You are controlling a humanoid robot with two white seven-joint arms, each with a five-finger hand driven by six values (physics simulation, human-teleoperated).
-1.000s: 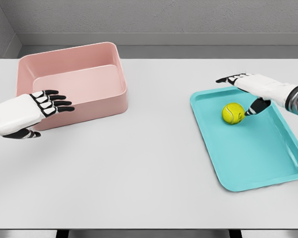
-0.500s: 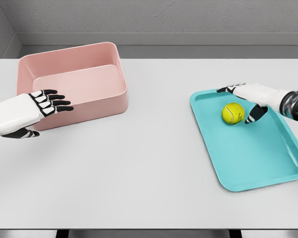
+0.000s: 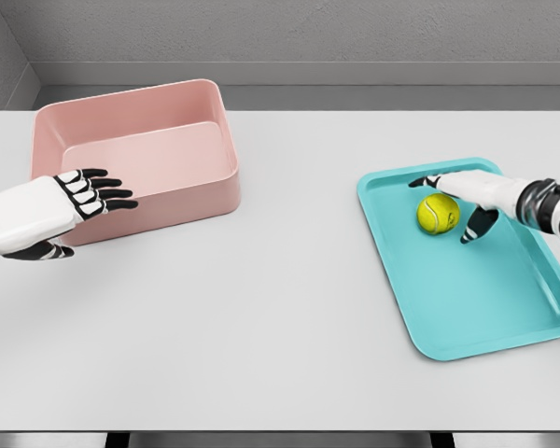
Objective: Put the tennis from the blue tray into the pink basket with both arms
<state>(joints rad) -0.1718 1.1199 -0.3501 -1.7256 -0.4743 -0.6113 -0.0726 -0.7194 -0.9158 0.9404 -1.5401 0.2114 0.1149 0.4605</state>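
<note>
Bright, even overhead light; soft, faint shadows under the basket [image 3: 140,149] and tray [image 3: 467,261] on the worktop [image 3: 280,317]. Sharp throughout, no glare or distortion.

No readable text in view

Nothing carries a legible word, number, brand or sign: the tennis ball [image 3: 438,214] shows only its pale seam, and the blue tray [image 3: 485,308], the pink basket [image 3: 121,121], the white table [image 3: 280,308] and both hands are plain surfaces.
</note>
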